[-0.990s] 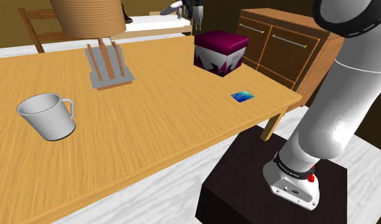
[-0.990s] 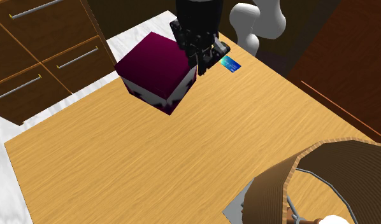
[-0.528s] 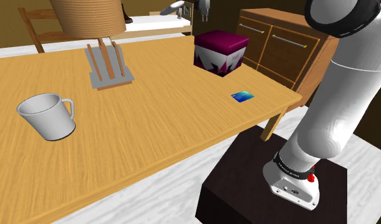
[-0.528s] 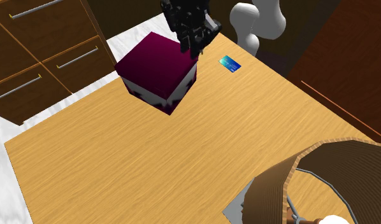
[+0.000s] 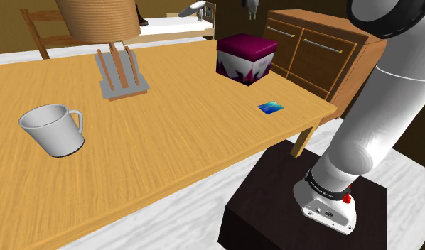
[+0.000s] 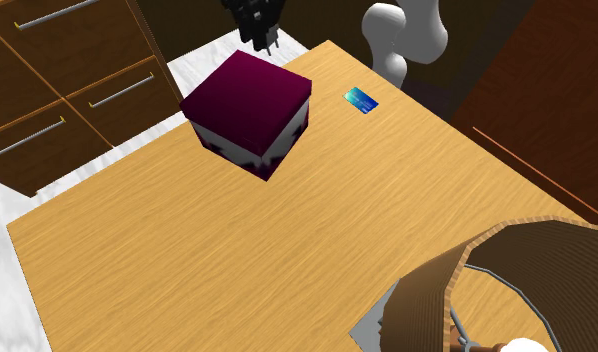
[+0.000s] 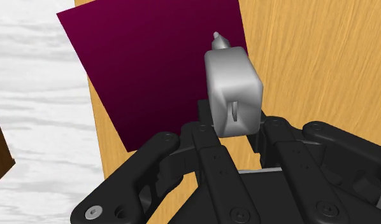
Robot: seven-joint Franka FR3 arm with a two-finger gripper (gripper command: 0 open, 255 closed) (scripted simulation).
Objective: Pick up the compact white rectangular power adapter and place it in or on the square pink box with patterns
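The power adapter (image 7: 232, 89) is a small pale grey block with a prong, clasped between my black fingers. My gripper (image 7: 234, 124) is shut on it and hangs high above the box. The box (image 7: 157, 63) has a plain magenta top and patterned white-and-pink sides. It stands on the wooden table near the far corner (image 5: 245, 57) (image 6: 249, 105). In the shoulder view my gripper (image 5: 251, 6) is at the top edge, above and a little right of the box. In the second exterior view my gripper (image 6: 257, 22) is above the box's far edge.
A blue card (image 5: 271, 108) (image 6: 361, 100) lies on the table (image 5: 168, 149) near the box. A grey mug (image 5: 55, 129), a rack with wooden slats (image 5: 122, 71) and a woven lampshade (image 5: 97, 18) stand further along. A wooden drawer cabinet (image 5: 310, 50) is beside the table.
My gripper has risen with the adapter and moved to the shoulder view's right, from beside the box to above it. The box, card and mug have not moved.
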